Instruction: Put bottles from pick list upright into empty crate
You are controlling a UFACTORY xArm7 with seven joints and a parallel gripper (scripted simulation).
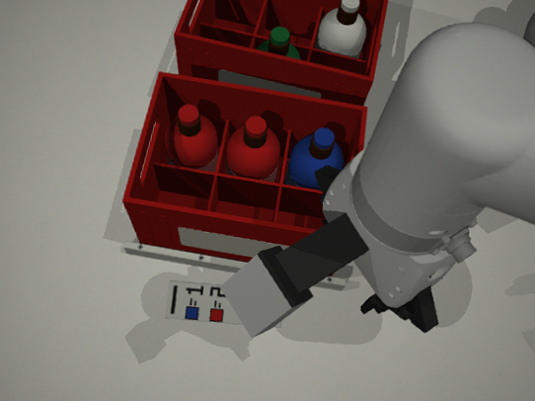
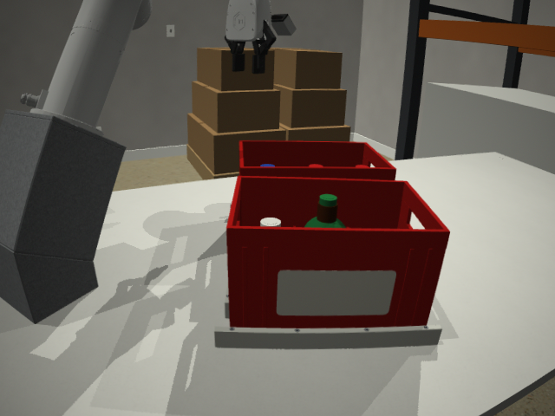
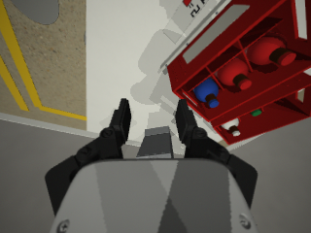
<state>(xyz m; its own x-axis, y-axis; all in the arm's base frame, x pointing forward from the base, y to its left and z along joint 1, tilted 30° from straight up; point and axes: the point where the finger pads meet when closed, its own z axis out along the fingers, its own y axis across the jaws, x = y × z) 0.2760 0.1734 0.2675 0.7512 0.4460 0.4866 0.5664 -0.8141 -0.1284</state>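
Open jaws (image 1: 399, 309) (image 2: 248, 67) apart above table (image 1: 46, 239) (image 2: 484, 269) (image 3: 109, 58), near crate edge (image 1: 234, 218) (image 2: 313, 168) (image 3: 191, 114)

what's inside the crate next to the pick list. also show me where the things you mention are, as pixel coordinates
Two red bottles (image 1: 251, 154) (image 3: 233, 74) and one blue bottle (image 1: 312, 160) (image 3: 206, 91), all upright in one row. The arm hides part of the crate's corner, so I can't see all of that compartment.

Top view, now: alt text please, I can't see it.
Two red bottles and one blue bottle stand in the crate beside the pick list, which shows blue 1, red 2. The crate behind holds a white and a green bottle; the arm covers the right side.
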